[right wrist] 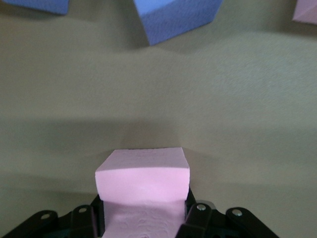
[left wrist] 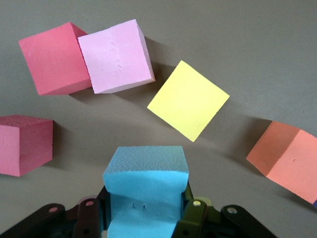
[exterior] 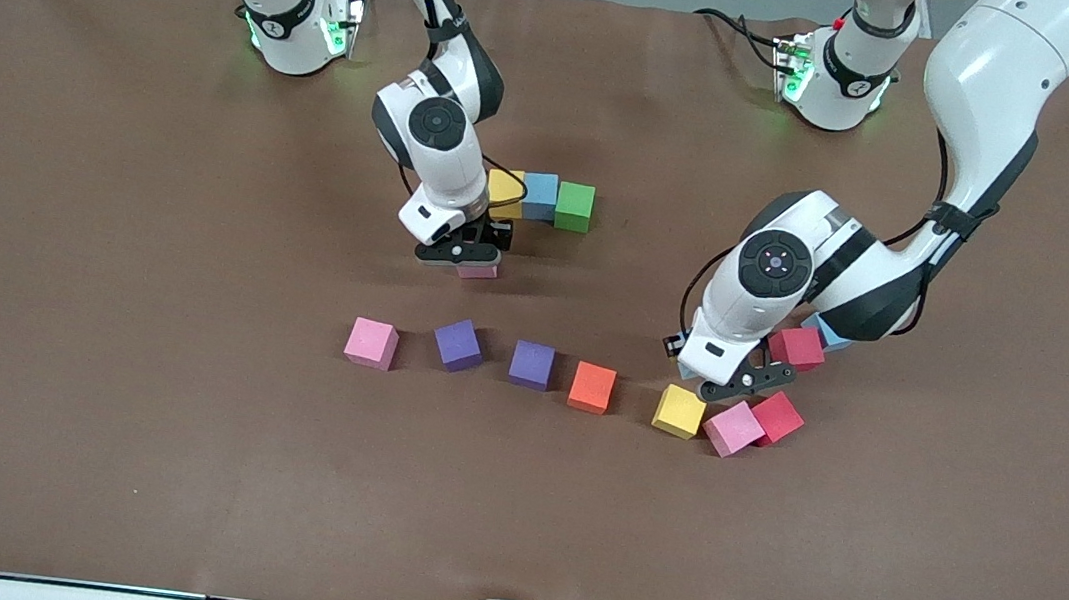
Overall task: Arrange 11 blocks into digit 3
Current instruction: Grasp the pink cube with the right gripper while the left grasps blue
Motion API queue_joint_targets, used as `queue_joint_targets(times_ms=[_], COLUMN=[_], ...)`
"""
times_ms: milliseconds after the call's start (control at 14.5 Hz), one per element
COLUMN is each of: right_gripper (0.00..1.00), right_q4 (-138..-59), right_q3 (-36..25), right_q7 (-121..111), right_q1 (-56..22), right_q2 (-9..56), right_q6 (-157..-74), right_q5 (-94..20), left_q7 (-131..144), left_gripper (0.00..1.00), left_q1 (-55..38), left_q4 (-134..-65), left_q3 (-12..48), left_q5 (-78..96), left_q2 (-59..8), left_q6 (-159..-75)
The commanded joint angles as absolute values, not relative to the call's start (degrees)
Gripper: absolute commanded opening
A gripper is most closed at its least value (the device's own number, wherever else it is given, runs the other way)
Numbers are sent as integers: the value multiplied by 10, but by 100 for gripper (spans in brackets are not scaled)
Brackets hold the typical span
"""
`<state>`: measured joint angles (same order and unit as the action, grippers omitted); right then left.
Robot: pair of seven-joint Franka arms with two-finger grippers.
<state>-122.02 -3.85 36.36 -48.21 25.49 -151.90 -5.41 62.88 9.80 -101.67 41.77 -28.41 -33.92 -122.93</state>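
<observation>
pink foam cube (right wrist: 142, 186) sits pinched in the right gripper (exterior: 461, 253); light blue foam cube (left wrist: 145, 186) sits pinched in the left gripper (exterior: 745, 377).

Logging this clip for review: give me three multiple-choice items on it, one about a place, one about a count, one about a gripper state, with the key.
1. Where does the green block sit?
A. At the end of a row with a blue block and a yellow block
B. Between the two purple blocks
C. On top of the orange block

2. How many purple blocks lie on the table?
A. One
B. Two
C. Four

3. What is the left gripper doing?
A. Open and holding nothing
B. Shut on a red block
C. Shut on a light blue block

Key: 1 A, the front view shows yellow, blue and green side by side. 2 B, two purple blocks lie between a pink block and the orange block. 3 C, the left wrist view shows light blue foam clamped between the fingers.
</observation>
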Motion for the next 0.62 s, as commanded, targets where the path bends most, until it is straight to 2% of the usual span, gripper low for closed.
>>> queue_joint_targets(times_ms=[0, 275, 550], right_gripper=[1, 1, 1], right_q4=[-1213, -1209, -1210], right_q3=[-41, -33, -31], right_q7=[382, 390, 413], right_q1=[-496, -499, -510], right_q2=[261, 261, 261], right_q6=[-1511, -1474, -1471], right_q5=[-58, -62, -68], left_q7=[630, 629, 630], left_gripper=[33, 33, 33], left_q1=[107, 107, 107], left_q4=[-1015, -1015, -1015], left_q3=[423, 423, 423], left_q5=[-272, -272, -272], left_q2=[-334, -335, -337], left_q6=[-1217, -1217, -1217])
